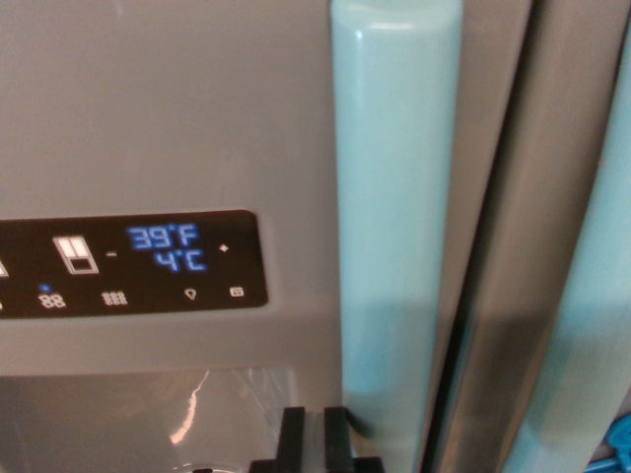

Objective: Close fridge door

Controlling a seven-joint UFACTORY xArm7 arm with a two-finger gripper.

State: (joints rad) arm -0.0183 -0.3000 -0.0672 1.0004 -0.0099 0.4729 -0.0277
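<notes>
Looking through the wrist view, you are pressed up close against the fridge door [168, 108], whose flat grey face fills the left half of the frame from the top edge down. Across the middle left sits a black control panel [133, 264] with blue digits reading 39°F above 4°C, a small fridge icon to their left and a row of faint symbols beneath. Below the panel, at the lower left, you can make out the top of a recessed dispenser bay [148, 414] with a glossy reflection in it. Just right of centre a pale teal handle [394, 227] runs upright from the top edge nearly to the bottom, standing just beside the panel's door face. Right of it a dark seam [449, 394] slants down toward the bottom edge, and beyond that seam you see a second grey door [532, 246] with another teal handle [592, 325] along the far right edge, tilted in the frame. A small bright blue object [616, 443] shows in the bottom right corner, too blurred to identify. Your gripper [315, 439] enters at the bottom centre as two dark fingers [291, 434] standing upright with only a narrow slot between them, nothing visible in it; they appear nearly closed on empty air, just left of the handle's lower end, and you cannot tell whether they touch the door.
</notes>
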